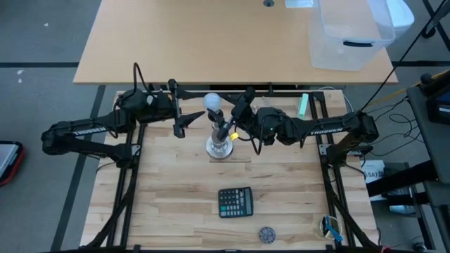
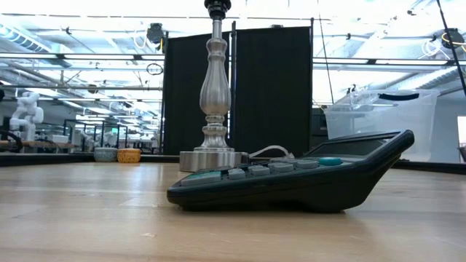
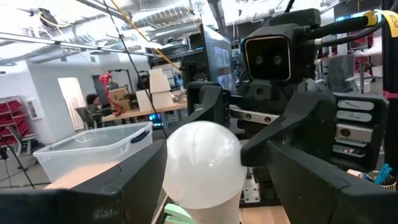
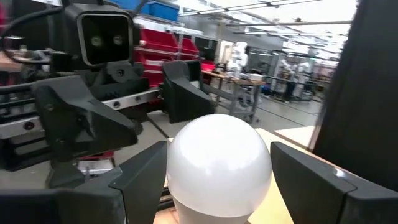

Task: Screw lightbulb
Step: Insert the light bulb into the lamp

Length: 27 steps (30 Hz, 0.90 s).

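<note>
The lightbulb (image 1: 213, 102), a frosted white globe, stands upright over the top of the silver lamp stand (image 1: 220, 146). The fingers hide its base, so I cannot see how it meets the dark socket (image 2: 213, 7). My right gripper (image 1: 225, 112) reaches in level from the table's right and is part open around the globe (image 4: 217, 165). My left gripper (image 1: 193, 109) reaches in level from the left and stands open. Its fingers flank the globe (image 3: 202, 165), and I cannot tell whether they touch it. My right gripper has the globe between its two fingers (image 4: 140, 186), one on each side. The fingers lie level and come from the table's right. The bulb stands upright with its neck pointing down, above the lamp stand's top.
A black calculator (image 1: 235, 202) lies near the table's front, with a small round object (image 1: 266, 233) at the front edge. A clear plastic bin (image 1: 351, 31) stands on the far table. The lamp's round base (image 2: 211, 159) rests at the table's middle.
</note>
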Each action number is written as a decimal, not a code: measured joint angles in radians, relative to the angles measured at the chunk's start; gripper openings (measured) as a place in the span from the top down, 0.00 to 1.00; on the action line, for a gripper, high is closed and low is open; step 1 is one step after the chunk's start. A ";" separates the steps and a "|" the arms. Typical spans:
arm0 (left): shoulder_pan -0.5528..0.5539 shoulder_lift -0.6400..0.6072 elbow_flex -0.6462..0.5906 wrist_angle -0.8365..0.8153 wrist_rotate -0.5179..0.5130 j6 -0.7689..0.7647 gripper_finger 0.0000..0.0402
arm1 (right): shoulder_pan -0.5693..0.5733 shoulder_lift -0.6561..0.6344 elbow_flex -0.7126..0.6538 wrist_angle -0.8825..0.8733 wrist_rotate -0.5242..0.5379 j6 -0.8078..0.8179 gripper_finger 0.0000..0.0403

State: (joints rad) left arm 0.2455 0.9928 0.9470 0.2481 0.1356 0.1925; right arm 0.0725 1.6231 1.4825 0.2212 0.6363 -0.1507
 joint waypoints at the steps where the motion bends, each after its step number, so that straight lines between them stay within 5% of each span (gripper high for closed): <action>1: 0.000 0.000 0.000 0.000 0.000 0.000 0.31 | 0.004 0.001 0.000 0.004 0.017 0.001 0.32; 13: 0.005 0.000 0.000 0.000 -0.015 0.000 0.31 | 0.028 0.001 -0.038 0.109 0.119 0.007 0.32; 27: 0.020 -0.001 0.000 -0.007 -0.020 -0.001 0.31 | 0.060 -0.002 -0.172 0.381 0.120 -0.150 0.32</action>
State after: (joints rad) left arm 0.2658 0.9916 0.9470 0.2412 0.1158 0.1919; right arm 0.1329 1.6211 1.3109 0.6021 0.7566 -0.3004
